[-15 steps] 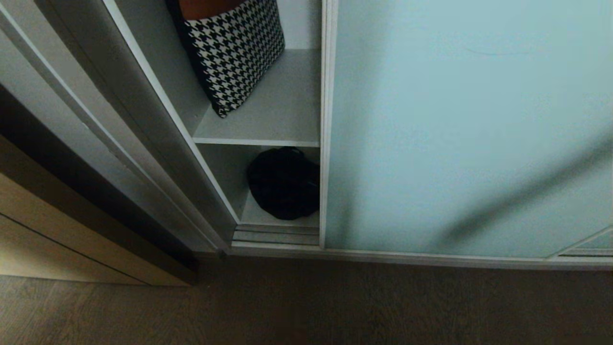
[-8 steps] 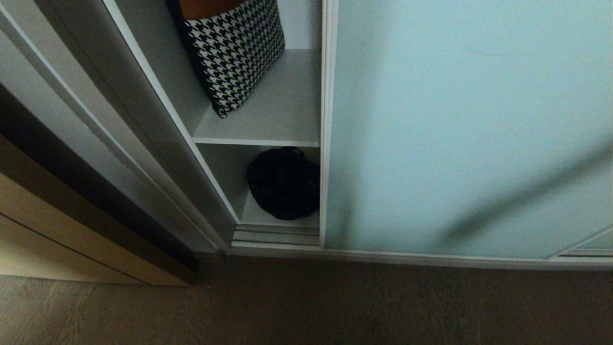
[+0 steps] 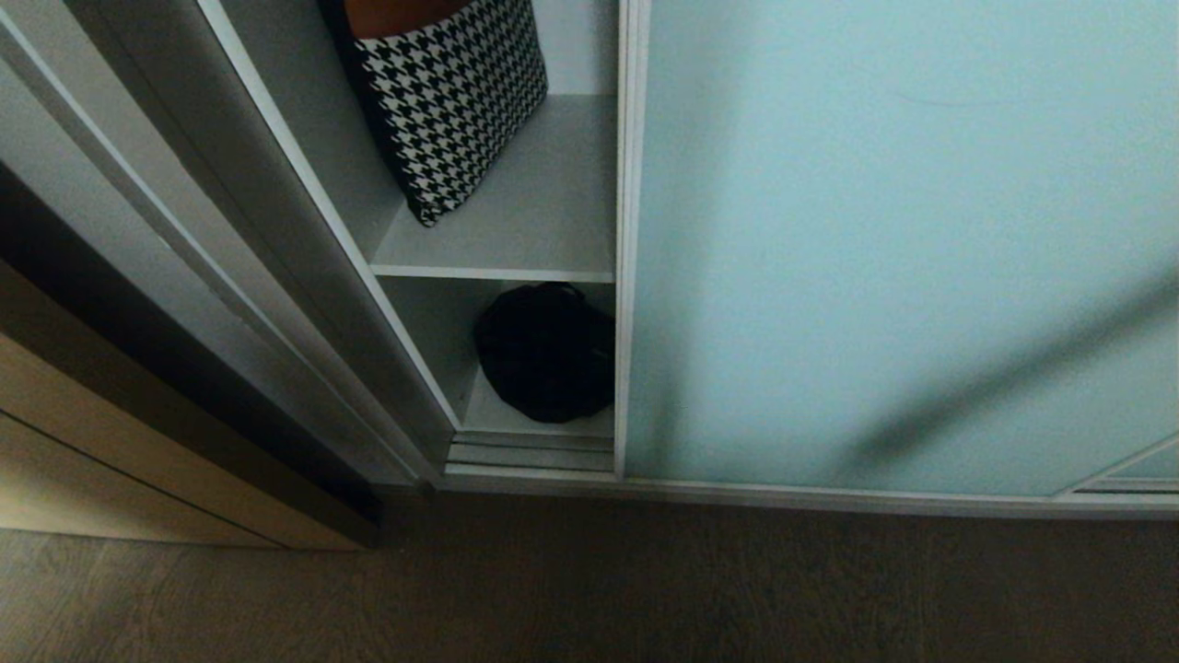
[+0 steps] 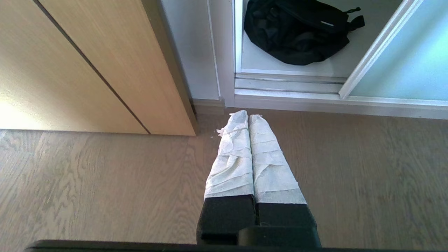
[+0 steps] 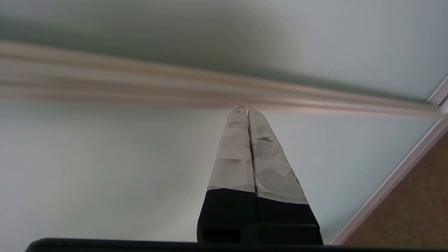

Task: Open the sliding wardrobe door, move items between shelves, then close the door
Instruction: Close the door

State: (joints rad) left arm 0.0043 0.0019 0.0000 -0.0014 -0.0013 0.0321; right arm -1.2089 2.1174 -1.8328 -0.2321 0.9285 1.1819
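Sliding wardrobe door [image 3: 903, 249] above wood floor [image 3: 645, 589].

sliding wardrobe door [image 3: 903, 249] partly open beside shelves [image 3: 516, 230]

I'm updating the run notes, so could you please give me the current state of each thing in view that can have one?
sliding wardrobe door: partly open, gap at its left edge.
upper shelf: holds a houndstooth cushion, leaning.
bottom shelf: holds a black bag, slumped.
left gripper: shut, empty, above the floor.
right gripper: shut, empty, facing the door glass.
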